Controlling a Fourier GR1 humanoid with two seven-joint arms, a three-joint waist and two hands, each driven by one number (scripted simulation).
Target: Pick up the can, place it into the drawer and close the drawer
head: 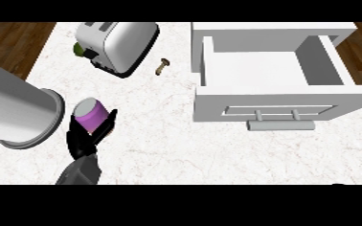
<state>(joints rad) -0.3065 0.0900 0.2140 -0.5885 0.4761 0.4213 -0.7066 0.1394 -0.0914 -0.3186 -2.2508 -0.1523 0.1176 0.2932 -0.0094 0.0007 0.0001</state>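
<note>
At eight o'clock on the white marbled surface [176, 143], the black left hand [88, 136] curls round a purple can with a grey lid [90, 113]. The open white drawer [272, 76] sits at two o'clock, a silver toaster [120, 43] at eleven.

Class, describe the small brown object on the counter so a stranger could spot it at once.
Start at the silver toaster at the back of the white marble counter. Between it and the open white drawer lies a small brown mushroom, alone, the only brown thing there.
</note>
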